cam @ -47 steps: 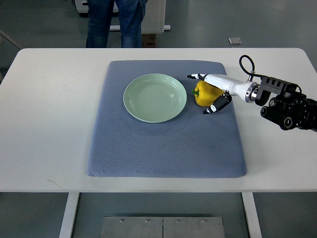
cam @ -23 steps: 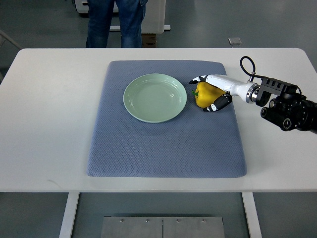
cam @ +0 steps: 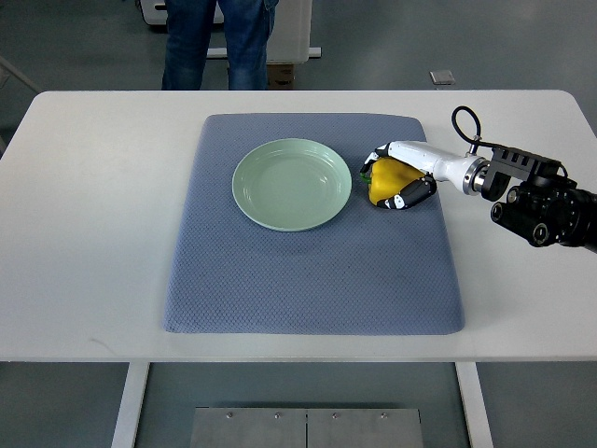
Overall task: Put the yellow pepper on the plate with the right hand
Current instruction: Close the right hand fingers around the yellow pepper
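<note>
A yellow pepper [cam: 389,180] lies on the blue-grey mat [cam: 308,271], just right of the pale green plate [cam: 292,184]. My right hand [cam: 390,177] comes in from the right edge and its fingers are curled around the pepper, which still rests on the mat. The plate holds nothing. The left arm does not show.
The mat lies on a white table [cam: 93,215]. A person's legs in jeans [cam: 217,42] stand beyond the table's far edge. My right forearm with its black housing [cam: 536,201] hangs over the table's right side.
The right hand's fingers, spread beside the pepper a second ago, have closed around it. The pepper and plate have stayed in place.
</note>
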